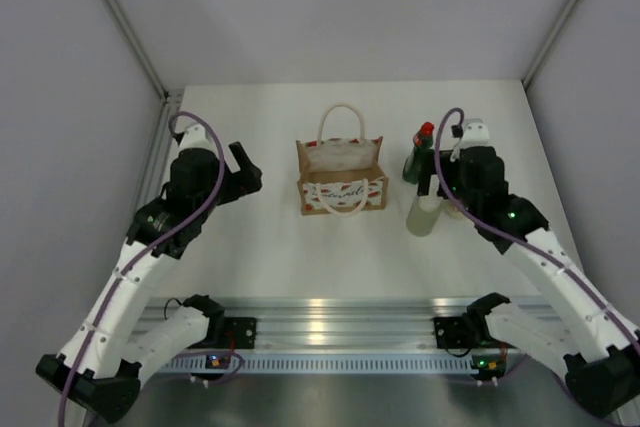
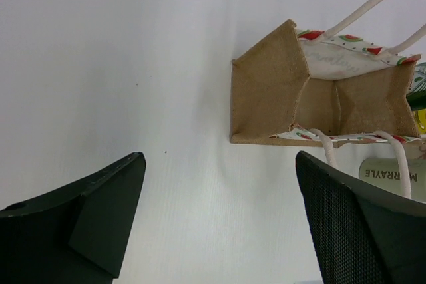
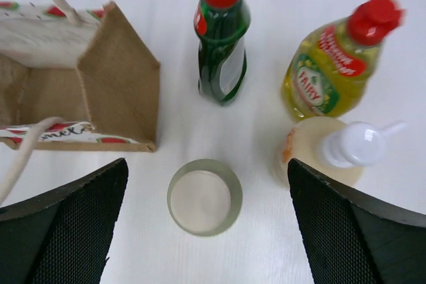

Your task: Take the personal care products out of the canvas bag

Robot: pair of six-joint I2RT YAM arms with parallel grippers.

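The tan canvas bag [image 1: 340, 175] stands mid-table, mouth up; its inside looks empty in the left wrist view [image 2: 266, 91]. Four bottles stand on the table to its right: dark green with red cap [image 3: 223, 51], yellow-green with red cap [image 3: 329, 74], cream with white nozzle [image 3: 326, 154], and a pale cylinder with white cap [image 3: 204, 196]. My right gripper [image 3: 207, 164] is open and empty, above the pale cylinder. My left gripper [image 2: 219, 157] is open and empty over bare table left of the bag. In the top view only the dark green bottle [image 1: 418, 157], pale cylinder [image 1: 423, 215] and part of the cream bottle show.
The bag's cream rope handles [image 2: 373, 4] stick out past its rim; one loop lies near my left gripper's right finger [image 2: 359, 217]. White walls enclose the table. A metal rail [image 1: 330, 332] runs along the near edge by the arm bases.
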